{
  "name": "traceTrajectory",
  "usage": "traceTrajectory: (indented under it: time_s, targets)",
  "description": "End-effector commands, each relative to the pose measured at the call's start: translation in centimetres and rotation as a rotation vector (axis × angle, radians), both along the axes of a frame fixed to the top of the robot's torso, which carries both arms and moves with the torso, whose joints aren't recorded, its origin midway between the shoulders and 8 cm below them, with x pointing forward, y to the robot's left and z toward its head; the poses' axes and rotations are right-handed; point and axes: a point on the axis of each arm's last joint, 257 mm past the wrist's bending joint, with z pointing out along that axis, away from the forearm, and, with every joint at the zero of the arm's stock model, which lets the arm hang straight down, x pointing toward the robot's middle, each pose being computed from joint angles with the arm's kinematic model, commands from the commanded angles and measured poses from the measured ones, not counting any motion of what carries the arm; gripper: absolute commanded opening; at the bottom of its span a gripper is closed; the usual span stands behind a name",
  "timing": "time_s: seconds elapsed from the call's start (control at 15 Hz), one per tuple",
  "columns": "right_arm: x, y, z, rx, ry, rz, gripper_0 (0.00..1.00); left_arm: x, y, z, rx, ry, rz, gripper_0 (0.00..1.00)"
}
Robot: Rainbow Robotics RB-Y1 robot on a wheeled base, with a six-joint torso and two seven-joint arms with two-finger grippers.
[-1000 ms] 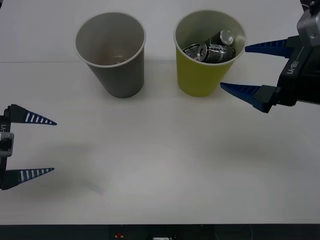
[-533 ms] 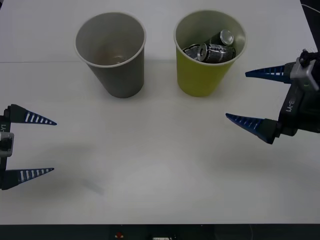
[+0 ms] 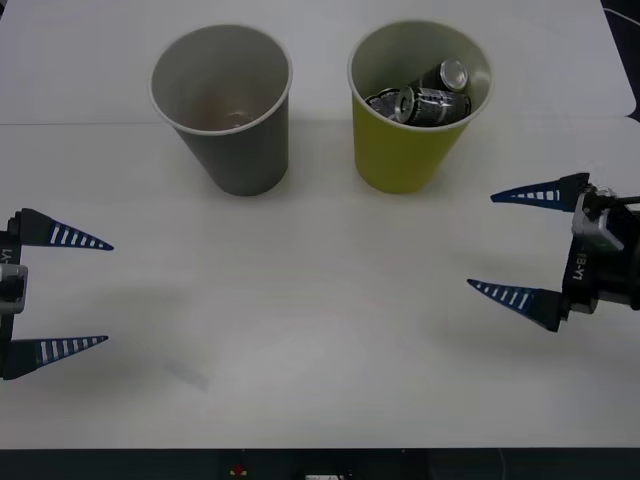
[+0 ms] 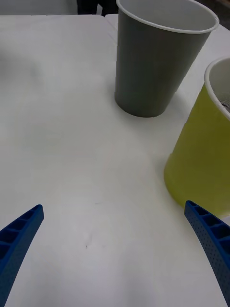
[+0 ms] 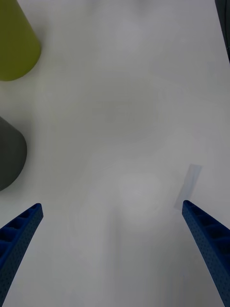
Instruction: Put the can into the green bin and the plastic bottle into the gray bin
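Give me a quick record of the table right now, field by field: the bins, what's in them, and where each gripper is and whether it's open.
green bin: upright, far side of the table, to the right of the gray bin
green bin contents: cans lying inside
gray bin: upright; something pale at the bottom, cannot tell what
left gripper: at the table's left edge, fingers open, holding nothing
right gripper: at the right edge, nearer than the green bin, fingers open, holding nothing

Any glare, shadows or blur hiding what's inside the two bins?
Front view: even light, no glare; cans show sharply in the green bin, the gray bin has a dim inside. Right wrist view: bin walls sharp, insides hidden. Left wrist view: both bins cut off by the picture's edge, faint shadows on the table.
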Motion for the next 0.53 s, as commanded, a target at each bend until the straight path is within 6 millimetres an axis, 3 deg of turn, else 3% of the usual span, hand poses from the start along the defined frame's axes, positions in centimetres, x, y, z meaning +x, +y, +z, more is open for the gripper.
traceTrajectory:
  time_s: [0.07,0.53]
  targets:
    - [-1.6,-1.0,-1.4,0.003,0.035,0.039,1.0,0.0,0.0,0.0,0.0,0.0,0.0,1.0]
    - [-4.0,-4.6,-4.0,-0.106,0.044,0.121,1.0,0.0,0.0,0.0,0.0,0.0,0.0,1.0]
